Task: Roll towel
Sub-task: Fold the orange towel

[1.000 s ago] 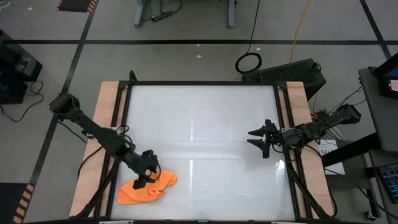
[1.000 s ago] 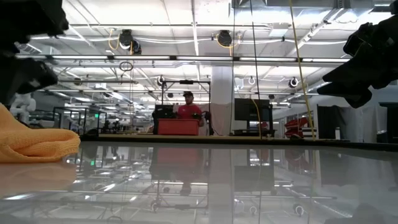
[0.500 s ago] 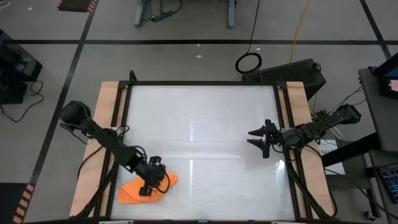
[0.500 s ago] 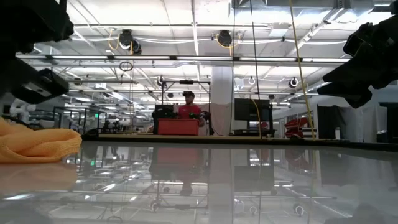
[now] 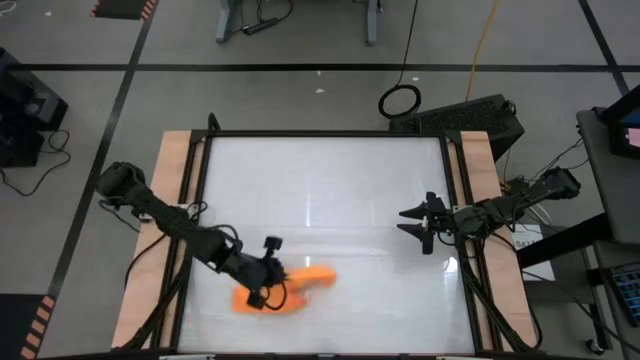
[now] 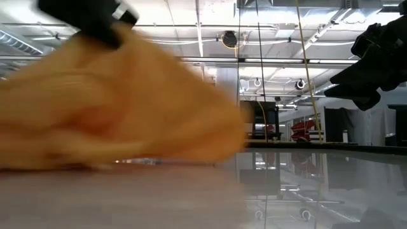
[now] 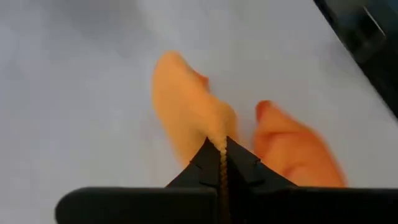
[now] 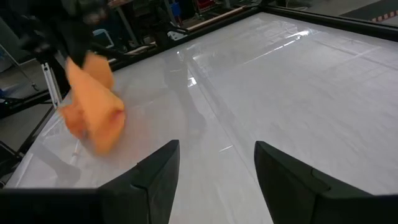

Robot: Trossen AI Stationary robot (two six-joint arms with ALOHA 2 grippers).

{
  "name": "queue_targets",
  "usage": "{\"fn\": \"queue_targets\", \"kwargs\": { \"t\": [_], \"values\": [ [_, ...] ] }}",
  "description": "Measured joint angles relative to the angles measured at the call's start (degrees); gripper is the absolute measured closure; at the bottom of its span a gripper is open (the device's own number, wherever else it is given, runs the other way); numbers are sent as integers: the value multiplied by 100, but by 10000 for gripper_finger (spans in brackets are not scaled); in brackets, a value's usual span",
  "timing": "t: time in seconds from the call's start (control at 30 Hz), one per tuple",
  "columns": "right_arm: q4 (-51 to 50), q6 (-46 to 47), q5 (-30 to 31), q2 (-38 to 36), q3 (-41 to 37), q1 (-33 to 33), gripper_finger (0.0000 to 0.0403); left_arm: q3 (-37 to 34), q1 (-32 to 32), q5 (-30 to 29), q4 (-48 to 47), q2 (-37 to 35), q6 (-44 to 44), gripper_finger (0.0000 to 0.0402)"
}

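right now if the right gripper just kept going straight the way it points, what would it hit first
Probably nothing close: the right gripper, open, points across bare tabletop toward the left side. The towel, held by the left gripper, sits off its line, though depth is unclear.

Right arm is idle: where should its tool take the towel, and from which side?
Probably the free tail of the towel pointing toward the table's middle, approached from the right. The left tool already pinches the opposite bunched end, and the right tool is open.

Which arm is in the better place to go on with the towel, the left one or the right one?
The left. Its hand is shut on the towel near the front edge of the table, with cloth pinched between its fingers. The right hand hangs open near the right side, far from the towel.
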Motion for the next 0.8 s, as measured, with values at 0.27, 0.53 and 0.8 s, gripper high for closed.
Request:
{"fn": "queue_targets", "kwargs": {
  "t": [0.27, 0.53, 0.8],
  "values": [
    [3, 0, 0, -1, 0, -1, 204, 1310, 973, -1230, 578, -5, 2396, 398],
    [4, 0, 0, -2, 0, -2, 204, 1603, 2246, 266, 539, 19, 1934, 399],
    [4, 0, 1, 0, 0, -1, 204, 1559, 2853, 3716, 388, 625, 1317, 399]
  ]
}}
